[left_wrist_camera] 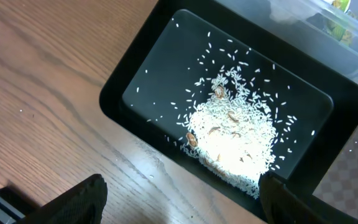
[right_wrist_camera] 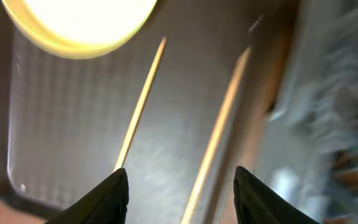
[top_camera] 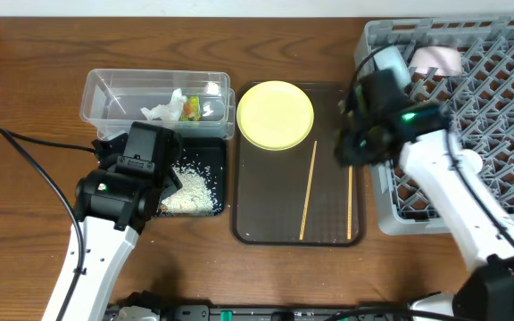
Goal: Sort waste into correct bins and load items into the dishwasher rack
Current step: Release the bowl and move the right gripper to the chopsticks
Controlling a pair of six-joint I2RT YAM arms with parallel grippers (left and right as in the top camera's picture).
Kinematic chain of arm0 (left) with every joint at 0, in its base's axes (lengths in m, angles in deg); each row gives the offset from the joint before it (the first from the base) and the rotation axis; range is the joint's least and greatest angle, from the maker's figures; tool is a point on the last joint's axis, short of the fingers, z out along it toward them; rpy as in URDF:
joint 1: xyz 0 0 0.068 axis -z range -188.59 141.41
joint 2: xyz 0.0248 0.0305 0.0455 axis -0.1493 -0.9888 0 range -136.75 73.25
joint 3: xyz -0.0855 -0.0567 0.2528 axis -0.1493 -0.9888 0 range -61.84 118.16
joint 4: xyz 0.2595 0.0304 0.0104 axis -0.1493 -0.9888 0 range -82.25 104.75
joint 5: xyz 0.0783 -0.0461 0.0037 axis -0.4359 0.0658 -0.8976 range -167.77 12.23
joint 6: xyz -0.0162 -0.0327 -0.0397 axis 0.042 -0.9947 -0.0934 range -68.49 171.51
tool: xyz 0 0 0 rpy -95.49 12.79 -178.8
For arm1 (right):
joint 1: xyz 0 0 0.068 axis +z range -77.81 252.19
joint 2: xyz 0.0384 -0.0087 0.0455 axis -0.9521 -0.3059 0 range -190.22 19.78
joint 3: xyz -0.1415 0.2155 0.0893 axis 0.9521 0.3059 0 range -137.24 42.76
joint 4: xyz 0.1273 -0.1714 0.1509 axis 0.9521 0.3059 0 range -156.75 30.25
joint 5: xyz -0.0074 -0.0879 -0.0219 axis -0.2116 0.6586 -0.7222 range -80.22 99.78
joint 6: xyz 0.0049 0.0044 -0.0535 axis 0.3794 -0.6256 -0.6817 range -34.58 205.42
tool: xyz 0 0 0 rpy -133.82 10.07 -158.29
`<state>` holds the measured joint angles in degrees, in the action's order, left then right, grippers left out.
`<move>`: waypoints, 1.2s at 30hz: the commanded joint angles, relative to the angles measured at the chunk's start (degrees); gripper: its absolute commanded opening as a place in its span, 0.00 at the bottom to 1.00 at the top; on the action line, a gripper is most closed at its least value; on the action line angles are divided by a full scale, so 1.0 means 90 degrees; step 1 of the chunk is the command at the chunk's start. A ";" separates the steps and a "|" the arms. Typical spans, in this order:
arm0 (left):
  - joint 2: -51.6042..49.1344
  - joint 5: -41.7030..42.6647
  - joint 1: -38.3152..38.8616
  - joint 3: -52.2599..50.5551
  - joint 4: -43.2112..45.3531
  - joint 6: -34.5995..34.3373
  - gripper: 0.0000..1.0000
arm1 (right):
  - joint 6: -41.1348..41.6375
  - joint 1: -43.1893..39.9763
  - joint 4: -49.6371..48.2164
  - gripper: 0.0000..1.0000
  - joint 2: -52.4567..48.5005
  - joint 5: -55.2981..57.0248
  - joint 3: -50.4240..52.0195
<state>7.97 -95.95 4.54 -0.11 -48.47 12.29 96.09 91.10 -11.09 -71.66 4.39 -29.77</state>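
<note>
White rice grains (top_camera: 190, 189) lie heaped in the black tray (top_camera: 219, 153); they also show in the left wrist view (left_wrist_camera: 232, 140). The clear tub (top_camera: 105, 94) holds the white tissue (top_camera: 163, 109) and the snack wrapper (top_camera: 191, 108). The yellow plate (top_camera: 276, 114) and two chopsticks (top_camera: 309, 191) lie on the brown tray (top_camera: 266, 223). My left gripper (left_wrist_camera: 182, 199) is open and empty over the black tray's near edge. My right gripper (right_wrist_camera: 180, 190) is open and empty above the chopsticks (right_wrist_camera: 140, 102), beside the grey dishwasher rack (top_camera: 498, 134).
A pale cup-like item (top_camera: 435, 60) sits in the rack's far corner. A black cable (top_camera: 34, 160) runs across the wood table at the left. The rack's left wall stands close to my right arm.
</note>
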 commanded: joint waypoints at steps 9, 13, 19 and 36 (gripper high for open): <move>-0.0022 -0.0056 -0.0034 0.0041 -0.0044 -0.0078 0.81 | 0.1722 0.0454 -0.1396 0.49 -0.0092 0.0427 0.2159; -0.0022 -0.0056 -0.0034 0.0041 -0.0044 -0.0078 0.81 | 0.1744 0.0454 -0.1916 0.47 -0.0092 0.0432 0.2686; -0.0022 -0.0056 -0.0034 0.0041 -0.0044 -0.0078 0.81 | 0.2191 0.0454 -0.2351 0.41 -0.0092 0.0663 0.3179; -0.0022 -0.0053 -0.0034 0.0041 -0.0044 -0.0078 0.81 | 0.2256 0.0454 -0.2448 0.01 -0.0087 0.0906 0.3320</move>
<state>7.97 -95.92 4.54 -0.11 -48.49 12.31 116.01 94.41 -33.21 -71.22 12.65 -1.49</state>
